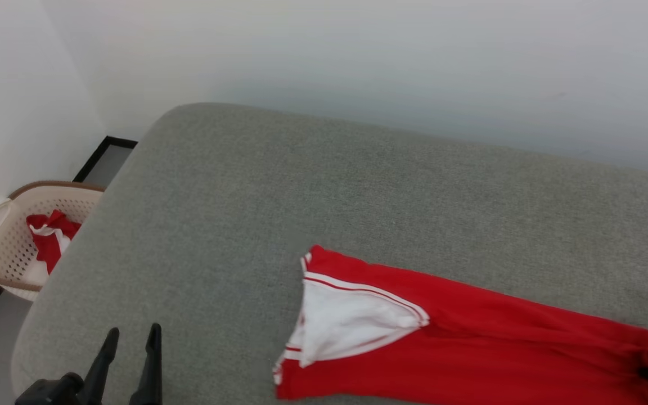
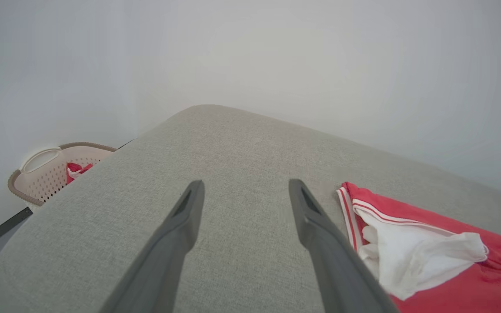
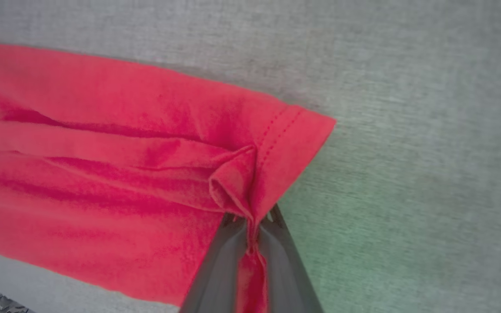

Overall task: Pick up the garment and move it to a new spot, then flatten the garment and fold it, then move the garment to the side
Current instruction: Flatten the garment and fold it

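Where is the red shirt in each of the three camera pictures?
Head view: garment at lower right, lying on the grey cushion.
Left wrist view: lower right corner, right of the open left gripper.
Right wrist view: left and middle, its hem pinched in the right gripper.
Shared landmark: the grey cushion under it.
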